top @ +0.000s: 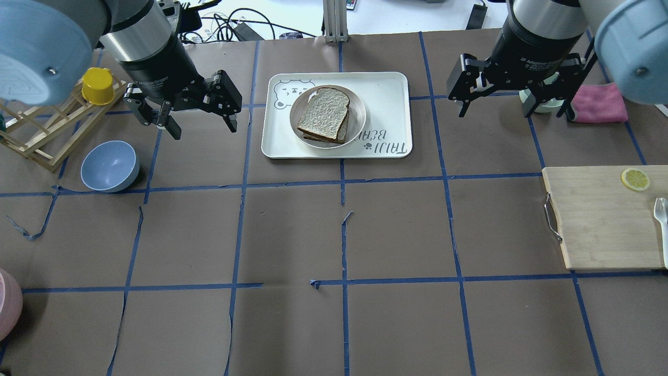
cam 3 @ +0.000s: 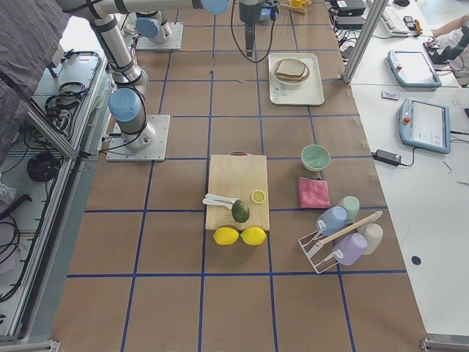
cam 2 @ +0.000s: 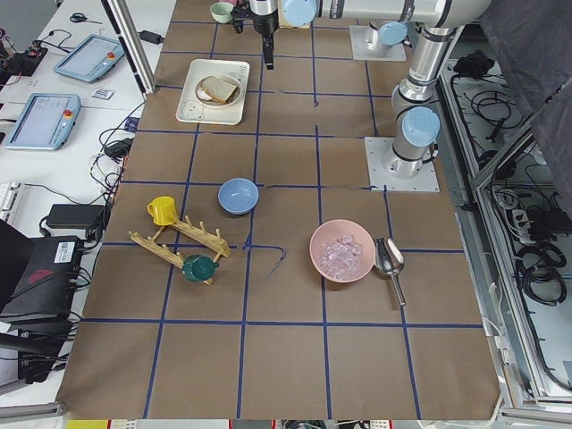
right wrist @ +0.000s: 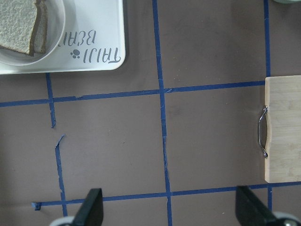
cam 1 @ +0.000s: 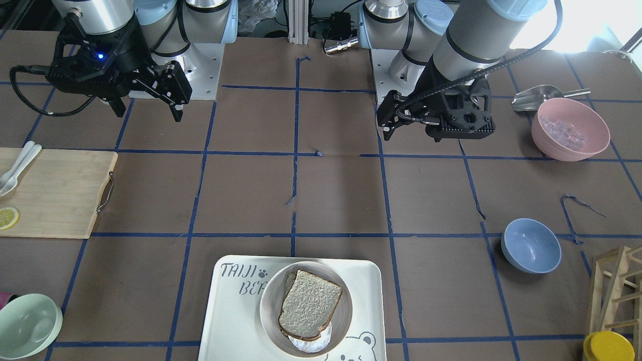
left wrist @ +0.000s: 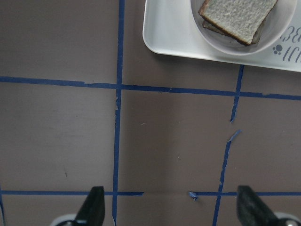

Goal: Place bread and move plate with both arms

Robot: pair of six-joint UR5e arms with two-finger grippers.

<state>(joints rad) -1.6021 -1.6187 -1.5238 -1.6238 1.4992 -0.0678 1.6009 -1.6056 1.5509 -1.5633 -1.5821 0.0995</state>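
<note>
Tray [cam 1: 230, 321], plate [cam 1: 270, 301] nearest | brown table [cam 1: 341, 190], blue tape grid | tablets [cam 2: 89, 58] alongside

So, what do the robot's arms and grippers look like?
The left arm and right arm are silver-grey with light blue joint caps. The left gripper and right gripper are black, two-fingered, with black cables; the right one bears white lettering.

A robotics lab is shown: the tabletop [top: 292, 235] is covered in brown paper and marked into squares by blue tape [top: 343, 235], two arms [cam 2: 418, 125] are bolted to it on metal plates [cam 2: 424, 183], teach pendants [cam 2: 36, 119] are laid on side benches, and cables [cam 2: 527, 268] are strewn alongside.
</note>
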